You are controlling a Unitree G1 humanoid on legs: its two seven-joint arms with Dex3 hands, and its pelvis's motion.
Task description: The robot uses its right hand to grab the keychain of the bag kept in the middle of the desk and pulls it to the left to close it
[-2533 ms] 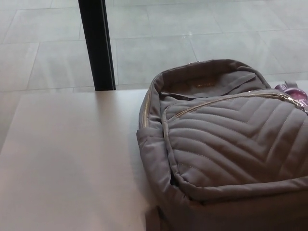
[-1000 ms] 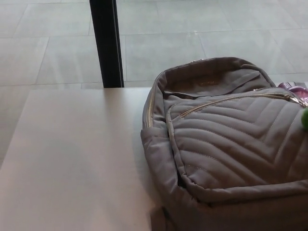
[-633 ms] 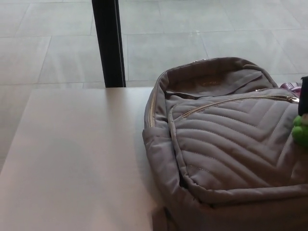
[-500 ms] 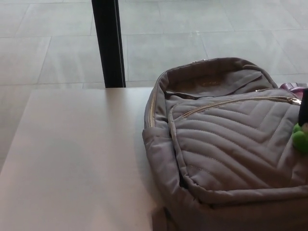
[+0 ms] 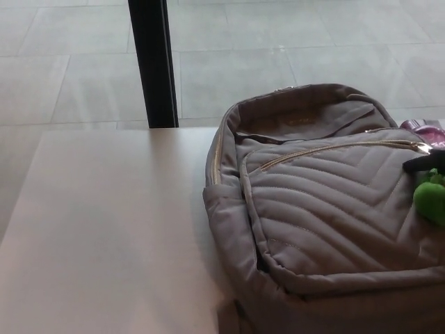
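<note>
- Where the desk comes nearest the camera, the grey quilted bag lies flat on its right half, with its bottom end cut off by the lower picture edge.
- Its long axis runs near to far, and its top end points away from the robot toward the desk's far edge.
- The right hand shows at the right picture edge only as a dark part and a bright green piece over the front panel. Whether it is spread, closed or holding anything cannot be told.
- A gold zip crosses the front pocket from left to right, its pull at the right end, just beside the hand.
- The purple keychain lies just behind that end, partly cut off.
- The grey top panel shows at the far end, with a small gold logo on it.
- A black post stands on the pale tiled floor beyond the desk.
</note>
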